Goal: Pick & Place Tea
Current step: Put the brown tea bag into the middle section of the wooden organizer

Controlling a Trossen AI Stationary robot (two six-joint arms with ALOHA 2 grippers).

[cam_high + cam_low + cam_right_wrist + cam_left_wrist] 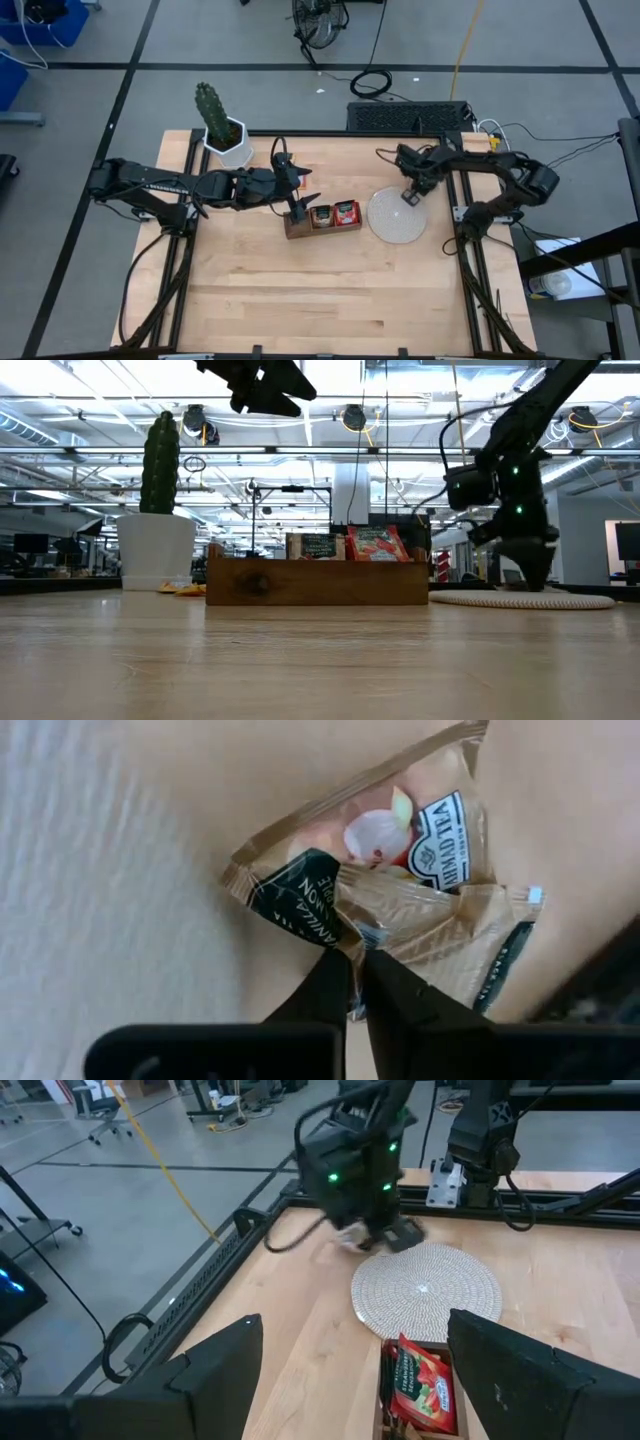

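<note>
The right hand (411,197) is clenched on a tan tea sachet (400,910) at the round disc's (395,222) twelve o'clock rim. The left hand (300,190) hangs released above the wooden tray (296,229), which holds more sachets (346,213) at bench centre.
</note>
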